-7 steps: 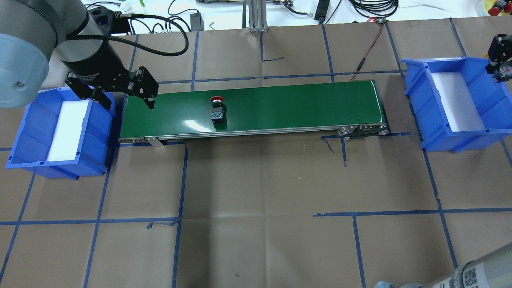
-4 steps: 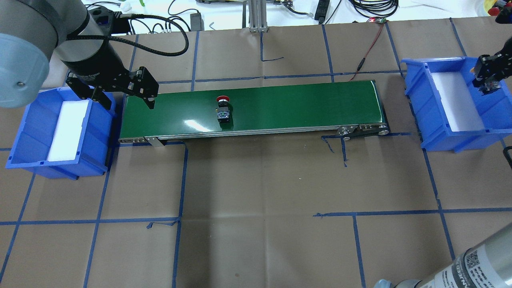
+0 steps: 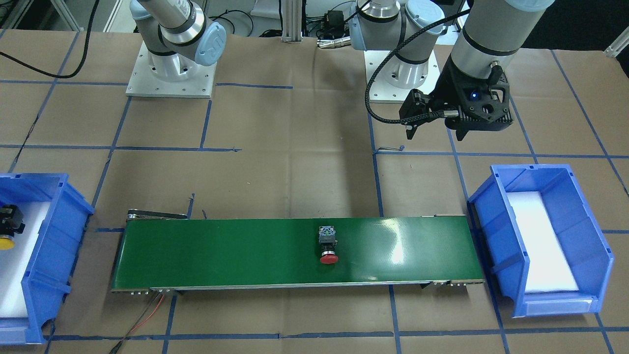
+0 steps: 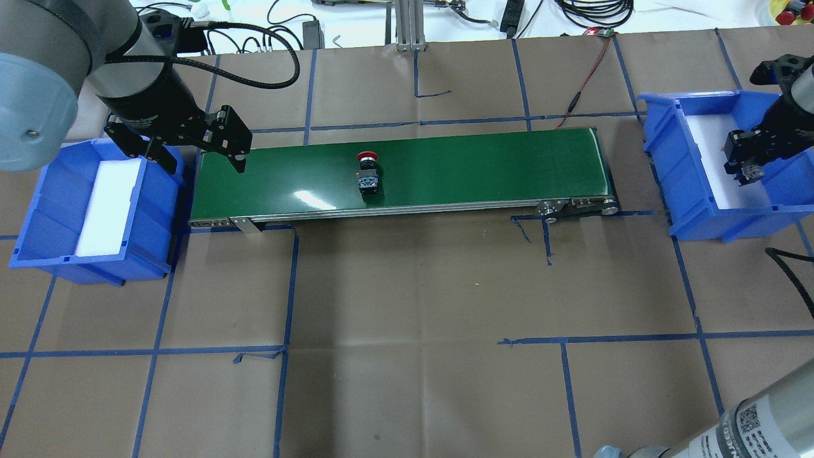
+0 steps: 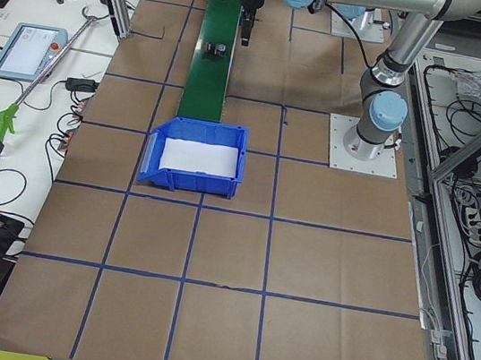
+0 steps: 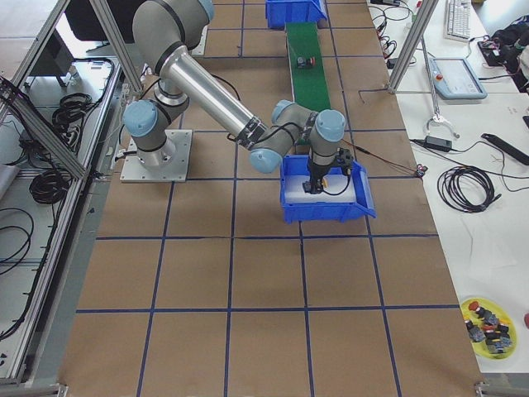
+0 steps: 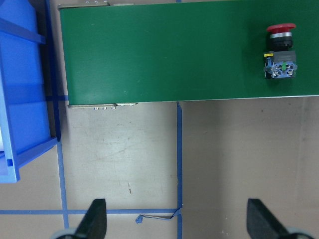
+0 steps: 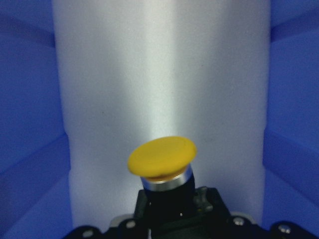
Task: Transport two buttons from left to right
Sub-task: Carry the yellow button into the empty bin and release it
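The red button (image 4: 367, 173) lies on its side on the green conveyor belt (image 4: 483, 165), left of the belt's middle; it also shows in the front view (image 3: 328, 246) and the left wrist view (image 7: 280, 55). My left gripper (image 4: 203, 166) is open and empty, above the bare table near the belt's left end beside the left blue bin (image 4: 38, 216). My right gripper (image 4: 747, 170) is shut on the yellow button (image 8: 162, 157) and holds it inside the right blue bin (image 4: 696, 222), above the bin's white foam floor. The yellow cap also shows in the front view (image 3: 5, 242).
The left bin holds only a white foam pad (image 4: 105, 203). A red wire (image 4: 582, 83) runs from the belt's far right corner to the table's back. A dish of spare buttons (image 6: 488, 327) sits beyond the right bin.
The red button has ridden to the right along the belt. My right gripper has moved from the bin's far right edge inward and down into the right bin. The left arm has not moved.
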`<state>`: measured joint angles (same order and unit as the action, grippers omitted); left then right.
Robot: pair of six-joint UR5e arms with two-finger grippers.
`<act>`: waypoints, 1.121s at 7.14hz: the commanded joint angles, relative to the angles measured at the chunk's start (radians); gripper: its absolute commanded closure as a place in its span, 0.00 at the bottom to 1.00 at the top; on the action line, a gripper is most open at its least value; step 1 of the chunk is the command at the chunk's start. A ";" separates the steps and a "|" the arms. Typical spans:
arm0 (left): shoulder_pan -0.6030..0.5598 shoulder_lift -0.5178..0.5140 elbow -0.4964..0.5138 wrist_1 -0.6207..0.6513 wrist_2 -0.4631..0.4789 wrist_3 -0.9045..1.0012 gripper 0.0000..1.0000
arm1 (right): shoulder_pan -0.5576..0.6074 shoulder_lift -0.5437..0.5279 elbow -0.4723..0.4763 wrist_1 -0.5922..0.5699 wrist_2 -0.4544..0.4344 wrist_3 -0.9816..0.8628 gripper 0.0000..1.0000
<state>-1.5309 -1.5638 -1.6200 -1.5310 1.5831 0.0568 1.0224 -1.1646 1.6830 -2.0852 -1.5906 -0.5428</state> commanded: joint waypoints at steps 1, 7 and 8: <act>0.000 -0.001 0.000 0.000 0.000 0.000 0.00 | 0.002 0.008 0.044 -0.022 -0.026 0.003 0.92; 0.000 0.001 0.000 0.000 0.000 0.000 0.00 | 0.002 0.011 0.034 -0.021 -0.011 0.021 0.01; 0.000 0.001 0.000 0.000 -0.002 0.000 0.00 | 0.002 -0.003 0.018 -0.019 -0.011 0.021 0.01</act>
<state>-1.5309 -1.5636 -1.6199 -1.5309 1.5827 0.0567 1.0247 -1.1557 1.7154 -2.1058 -1.6010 -0.5218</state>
